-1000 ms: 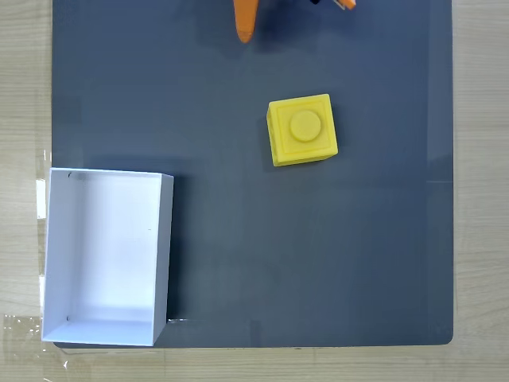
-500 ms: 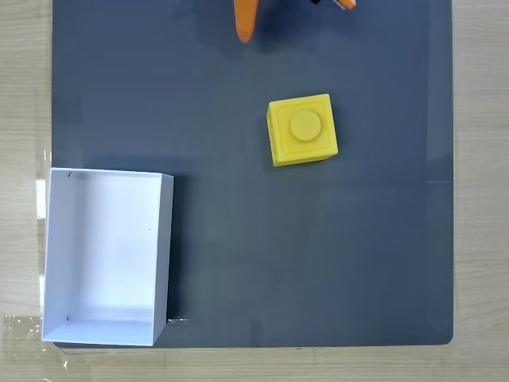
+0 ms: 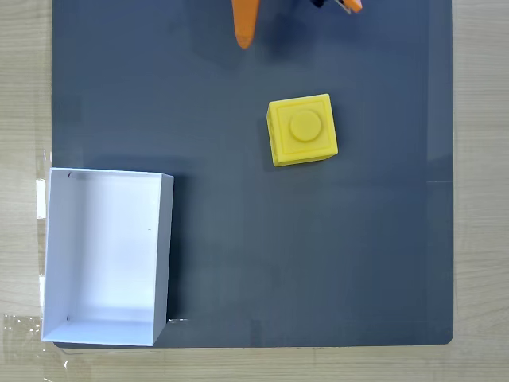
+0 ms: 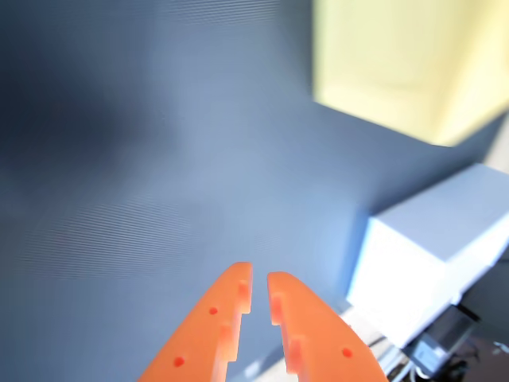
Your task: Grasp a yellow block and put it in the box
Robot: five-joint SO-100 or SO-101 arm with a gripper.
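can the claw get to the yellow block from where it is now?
Probably yes. In the fixed view the claw sits at the top edge, and only bare dark mat lies between it and the yellow block. The box is off at lower left. Claw looks nearly shut in the wrist view, so it must open first.

The yellow block [image 3: 302,130], 1 stud up, sits well apart from the apparently empty white box [image 3: 106,256].

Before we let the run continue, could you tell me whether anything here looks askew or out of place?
Nothing stands out. The yellow block sits stud-up on the dark mat, turned slightly off the mat's edges, and the box stands upright and empty at the mat's lower-left corner.
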